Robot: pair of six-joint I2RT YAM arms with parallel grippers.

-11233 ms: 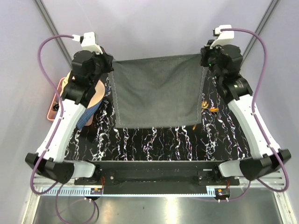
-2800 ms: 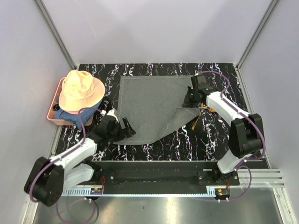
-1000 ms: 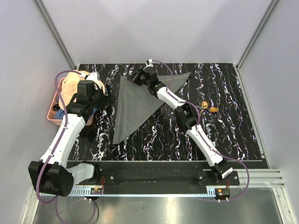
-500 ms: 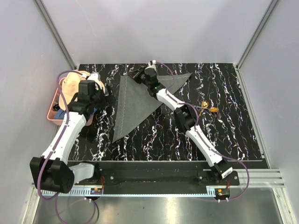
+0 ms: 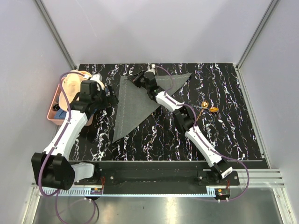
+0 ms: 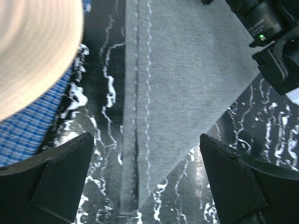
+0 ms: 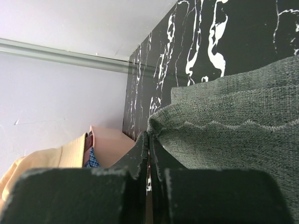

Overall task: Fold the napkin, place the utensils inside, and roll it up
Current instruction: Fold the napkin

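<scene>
Counting from the overhead camera: one napkin (image 5: 128,105), grey, lying flat on the table (image 5: 224,135) as a triangle, long stitched edge running down the left, one tip pointing to the far right, another towards me. Two gold-headed utensils sit well apart from it on the right side of the table, thin handles aimed back at the right arm. I can count only those two utensils. Off to the left, one peach hat (image 5: 72,81), one blue checked cloth (image 6: 28,135) under it, one pink tray (image 5: 55,116) holding both.

Two claws. The right claw (image 7: 148,140) is reached across to the far-left corner of the napkin, and its own camera shows the fingers pressed tight together with a fold of grey cloth nipped right at the tips, the wavy white stitching running just beside them. So that one is closed and gripping the napkin.

The left claw (image 6: 145,142) is spread as wide as I ever see it, nothing between the fingers. It hangs in the air just left of the napkin's left stitched edge, both fingers over bare table by the blue cloth
</scene>
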